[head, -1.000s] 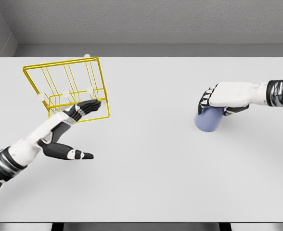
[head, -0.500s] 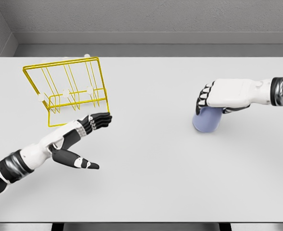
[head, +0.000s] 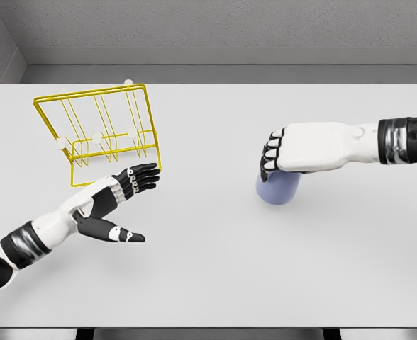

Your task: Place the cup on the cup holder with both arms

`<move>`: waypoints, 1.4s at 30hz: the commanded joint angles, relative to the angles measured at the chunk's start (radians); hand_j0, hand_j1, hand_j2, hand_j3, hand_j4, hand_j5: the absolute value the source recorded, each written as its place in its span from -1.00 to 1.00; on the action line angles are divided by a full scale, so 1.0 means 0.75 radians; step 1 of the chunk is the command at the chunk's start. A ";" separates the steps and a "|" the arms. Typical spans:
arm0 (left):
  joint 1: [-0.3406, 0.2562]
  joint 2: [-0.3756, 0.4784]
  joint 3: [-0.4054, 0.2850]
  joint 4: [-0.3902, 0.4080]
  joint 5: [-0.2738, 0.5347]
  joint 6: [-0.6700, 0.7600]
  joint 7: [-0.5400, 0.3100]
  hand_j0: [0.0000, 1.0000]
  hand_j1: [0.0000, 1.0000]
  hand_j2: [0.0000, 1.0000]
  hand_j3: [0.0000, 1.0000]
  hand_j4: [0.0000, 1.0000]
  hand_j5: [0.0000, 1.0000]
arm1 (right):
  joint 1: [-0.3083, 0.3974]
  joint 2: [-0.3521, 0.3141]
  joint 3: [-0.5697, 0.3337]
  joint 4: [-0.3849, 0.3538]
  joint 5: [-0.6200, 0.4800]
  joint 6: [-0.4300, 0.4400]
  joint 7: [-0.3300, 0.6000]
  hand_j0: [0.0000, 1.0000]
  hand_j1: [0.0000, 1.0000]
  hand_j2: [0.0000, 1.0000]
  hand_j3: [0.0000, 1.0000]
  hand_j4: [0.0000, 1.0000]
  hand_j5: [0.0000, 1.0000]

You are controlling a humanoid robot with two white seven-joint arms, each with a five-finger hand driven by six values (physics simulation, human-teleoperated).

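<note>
A pale blue cup (head: 277,188) hangs under my right hand (head: 283,157), whose fingers are curled over its top; the hand is shut on it, right of the table's middle. The yellow wire cup holder (head: 98,131) stands at the back left, with white-tipped pegs inside its frame. My left hand (head: 127,202) hovers open just in front of the holder's near edge, fingers spread and thumb pointing right, touching nothing.
The white table (head: 208,269) stretches wide between the two hands. A grey wall runs along the table's far edge, and the front edge lies at the bottom of the view.
My right hand has carried the cup leftward, toward the table's middle. My left hand has drawn back from the holder's frame toward me.
</note>
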 commanded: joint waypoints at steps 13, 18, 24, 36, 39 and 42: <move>-0.004 -0.046 -0.014 0.079 0.001 0.039 0.000 1.00 1.00 1.00 1.00 1.00 1.00 | 0.008 0.168 0.003 -0.003 -0.007 0.003 0.001 0.27 0.27 0.27 0.27 0.27 0.27; -0.004 -0.070 -0.027 0.103 -0.007 0.060 0.000 1.00 1.00 1.00 1.00 1.00 1.00 | 0.012 0.240 0.012 -0.003 0.030 0.003 0.003 0.27 0.27 0.27 0.27 0.27 0.27; -0.004 -0.089 -0.027 0.117 -0.026 0.060 0.000 1.00 1.00 1.00 1.00 1.00 1.00 | 0.025 0.305 0.020 -0.003 0.030 0.003 0.046 0.24 0.24 0.24 0.24 0.24 0.24; -0.004 -0.117 -0.029 0.144 -0.046 0.062 0.000 1.00 1.00 1.00 1.00 1.00 1.00 | 0.072 0.334 0.048 -0.001 0.124 0.003 0.046 0.25 0.25 0.25 0.25 0.25 0.25; -0.004 -0.117 -0.029 0.144 -0.046 0.062 0.000 1.00 1.00 1.00 1.00 1.00 1.00 | 0.070 0.338 0.048 0.001 0.124 0.003 0.046 0.26 0.26 0.26 0.26 0.26 0.26; -0.004 -0.117 -0.029 0.144 -0.046 0.062 0.000 1.00 1.00 1.00 1.00 1.00 1.00 | 0.067 0.358 0.048 0.001 0.124 0.003 0.044 0.26 0.26 0.26 0.26 0.26 0.26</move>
